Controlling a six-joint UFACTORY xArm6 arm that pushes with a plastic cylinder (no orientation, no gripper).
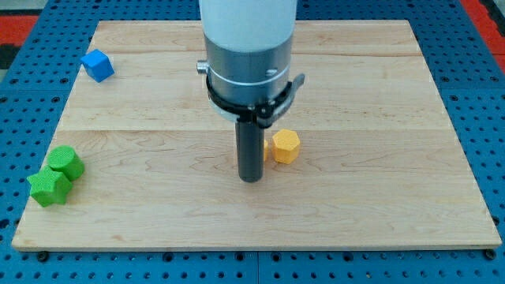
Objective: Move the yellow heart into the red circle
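Note:
My tip [251, 178] rests on the wooden board [379, 197] near its middle. A yellow-orange block [285, 147], which looks hexagonal, sits just to the right of the rod and slightly toward the view's top; I cannot tell if they touch. Part of the yellow heart shows behind the rod, between it and the hexagon, and no red circle can be made out; the arm's body hides part of the board behind it.
A blue cube [97, 65] sits at the board's top left. A green cylinder-like block [65, 162] and a green star-like block [48, 188] sit together at the left edge near the bottom. A blue pegboard [473, 95] surrounds the board.

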